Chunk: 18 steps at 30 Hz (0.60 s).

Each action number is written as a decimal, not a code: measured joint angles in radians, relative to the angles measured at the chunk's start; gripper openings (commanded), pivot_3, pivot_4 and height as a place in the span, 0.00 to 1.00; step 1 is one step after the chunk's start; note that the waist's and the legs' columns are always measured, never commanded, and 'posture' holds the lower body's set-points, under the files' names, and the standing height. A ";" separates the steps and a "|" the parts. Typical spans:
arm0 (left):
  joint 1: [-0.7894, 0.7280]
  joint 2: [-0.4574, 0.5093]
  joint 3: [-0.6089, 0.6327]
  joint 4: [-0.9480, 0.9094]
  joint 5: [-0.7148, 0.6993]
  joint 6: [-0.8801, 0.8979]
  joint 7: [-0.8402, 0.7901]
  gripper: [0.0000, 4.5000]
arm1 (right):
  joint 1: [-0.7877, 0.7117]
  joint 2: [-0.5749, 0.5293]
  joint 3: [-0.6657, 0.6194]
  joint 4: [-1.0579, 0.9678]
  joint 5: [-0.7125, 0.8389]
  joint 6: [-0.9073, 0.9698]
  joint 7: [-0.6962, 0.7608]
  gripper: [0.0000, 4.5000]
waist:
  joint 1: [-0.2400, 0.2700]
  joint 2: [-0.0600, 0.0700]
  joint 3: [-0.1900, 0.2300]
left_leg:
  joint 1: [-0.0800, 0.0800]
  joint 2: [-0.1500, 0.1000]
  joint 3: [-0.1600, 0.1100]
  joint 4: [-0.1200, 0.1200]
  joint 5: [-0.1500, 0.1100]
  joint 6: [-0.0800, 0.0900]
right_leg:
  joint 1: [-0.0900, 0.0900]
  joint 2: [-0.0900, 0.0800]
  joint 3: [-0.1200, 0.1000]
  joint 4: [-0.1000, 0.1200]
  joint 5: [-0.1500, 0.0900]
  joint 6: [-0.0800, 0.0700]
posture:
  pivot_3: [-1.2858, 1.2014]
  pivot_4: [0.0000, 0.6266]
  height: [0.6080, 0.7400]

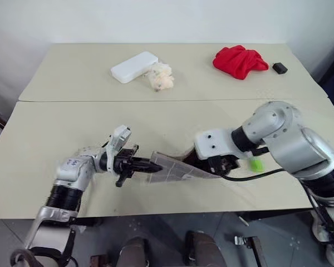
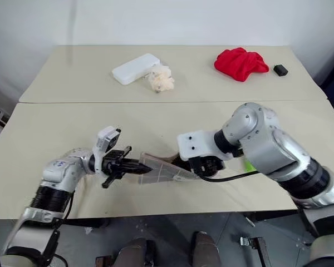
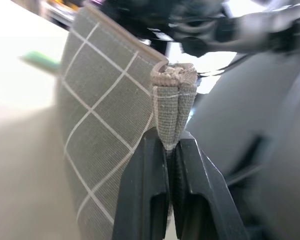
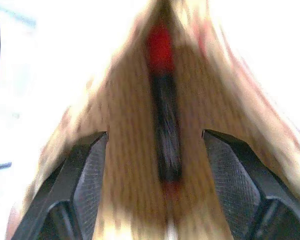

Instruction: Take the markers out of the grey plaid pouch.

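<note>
- Grey plaid pouch [image 1: 175, 168] held up off the near table [image 1: 39, 167], stretched between the two grippers, near the front edge and roughly at the middle of the scene.
- One end of the pouch bunched into a folded fabric corner [image 3: 174, 100], white grid lines plain across the grey cloth in the left wrist view.
- Left gripper [image 1: 151, 166] pointing level toward the robot's right, its black fingers [image 3: 145, 195] pressed together on that bunched corner.
- Opposite end of the pouch gaping, brown lining [image 4: 125, 165] seen from the right wrist view.
- Red marker [image 4: 162, 100] with a black section lying lengthwise inside the pouch, along the middle of the lining.
- Right gripper [image 1: 225, 165] tilted downward at the open mouth of the pouch, fingers [image 4: 85, 185] spread wide to either side of the marker, neither one touching it.
- Lime-green highlighter [image 1: 256, 164] lying on the near table just beyond the right wrist, outside the pouch.
- Black cable [image 1: 250, 176] curving from the right gripper back along the arm.
- On the far table [image 1: 72, 72], well apart from the pouch: white rectangular box [image 1: 134, 67] with a pale crumpled object [image 1: 161, 76] just beside it.
- Farther to the right on the same table: a red cloth [image 1: 239, 61] in a heap, and a small black object [image 1: 279, 68] near it toward the table's edge.
</note>
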<state>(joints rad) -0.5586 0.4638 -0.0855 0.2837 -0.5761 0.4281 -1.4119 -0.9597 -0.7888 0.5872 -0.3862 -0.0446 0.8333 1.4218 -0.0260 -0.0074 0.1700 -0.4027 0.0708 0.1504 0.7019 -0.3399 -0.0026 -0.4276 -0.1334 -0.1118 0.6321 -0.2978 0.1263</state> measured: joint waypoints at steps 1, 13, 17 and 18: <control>0.000 -0.018 0.006 0.013 0.013 -0.039 0.011 0.00 | -0.001 0.024 0.016 0.004 -0.011 0.018 -0.023 0.70 | 0.001 0.000 0.000 | -0.001 0.000 0.000 0.000 0.000 0.000 | 0.000 0.000 0.000 0.000 0.000 0.000 | 0.52 0.24 1.00; 0.026 -0.035 0.021 0.041 0.070 -0.225 0.031 0.00 | -0.010 0.096 0.164 0.077 -0.171 0.016 -0.189 0.70 | -0.003 0.000 0.000 | 0.000 0.000 0.000 0.000 0.000 0.000 | 0.000 0.000 0.000 0.001 0.000 0.000 | 0.52 0.24 1.00; 0.031 -0.040 0.024 0.039 0.073 -0.244 0.042 0.00 | -0.014 0.104 0.203 0.107 -0.192 -0.003 -0.171 0.70 | -0.003 0.000 0.000 | 0.001 0.000 0.000 0.000 0.000 0.000 | 0.000 0.000 0.000 0.001 0.000 0.000 | 0.52 0.24 1.00; 0.034 -0.041 0.025 0.038 0.074 -0.247 0.044 0.00 | -0.015 0.106 0.205 0.115 -0.192 -0.005 -0.165 0.70 | -0.002 0.000 0.000 | 0.001 0.000 0.000 0.000 0.000 0.000 | 0.001 0.000 0.000 0.001 0.000 0.000 | 0.52 0.24 1.00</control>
<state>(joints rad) -0.5247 0.4224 -0.0605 0.3213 -0.5024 0.1812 -1.3675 -0.9742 -0.6832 0.7923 -0.2711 -0.2365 0.8282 1.2565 -0.0282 -0.0077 0.1698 -0.4021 0.0708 0.1502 0.7024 -0.3399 -0.0026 -0.4270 -0.1335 -0.1120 0.6334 -0.2978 0.1263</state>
